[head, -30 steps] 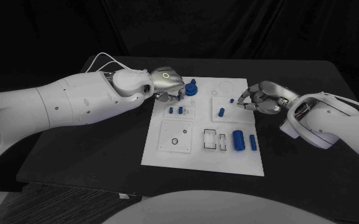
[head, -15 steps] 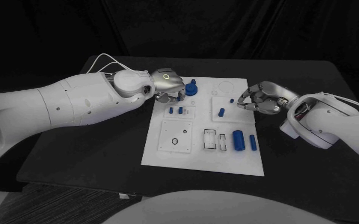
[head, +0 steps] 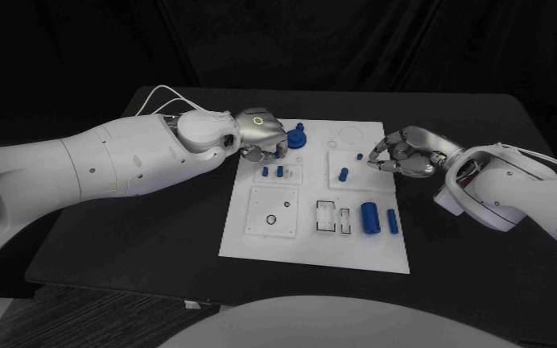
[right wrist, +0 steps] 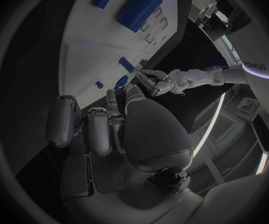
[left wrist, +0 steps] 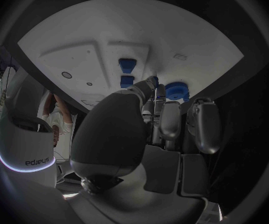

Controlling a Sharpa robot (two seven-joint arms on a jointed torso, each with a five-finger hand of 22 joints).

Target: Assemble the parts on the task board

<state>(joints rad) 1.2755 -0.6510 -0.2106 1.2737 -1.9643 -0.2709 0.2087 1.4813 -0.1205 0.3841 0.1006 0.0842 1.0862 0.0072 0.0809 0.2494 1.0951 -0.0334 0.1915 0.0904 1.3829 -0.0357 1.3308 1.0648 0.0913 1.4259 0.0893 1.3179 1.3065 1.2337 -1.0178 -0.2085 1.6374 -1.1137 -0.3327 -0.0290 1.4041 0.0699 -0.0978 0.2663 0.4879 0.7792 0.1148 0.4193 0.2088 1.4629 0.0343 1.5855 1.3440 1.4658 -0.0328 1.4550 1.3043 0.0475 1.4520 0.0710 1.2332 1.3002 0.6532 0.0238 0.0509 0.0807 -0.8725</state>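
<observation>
The white task board (head: 313, 243) lies mid-table. My left hand (head: 261, 133) hovers over its far left corner, fingers curled down beside a blue gear-shaped part (head: 297, 137). In the left wrist view the left hand's fingertips (left wrist: 152, 83) close together next to that gear (left wrist: 177, 90); a bit of blue shows at them, and I cannot tell whether it is held. Two small blue pegs (head: 272, 171) stand just in front of the hand. My right hand (head: 404, 153) hangs at the board's right edge with its fingers curled in on nothing.
A blue peg (head: 344, 174) stands in the board's right middle square. A thick blue cylinder (head: 370, 217) and a thinner one (head: 393, 219) lie near the board's right side, next to empty rectangular slots (head: 333, 217). A small black ring (head: 270, 220) lies on the left square.
My left hand has sunk slightly toward the board. The right hand has not moved.
</observation>
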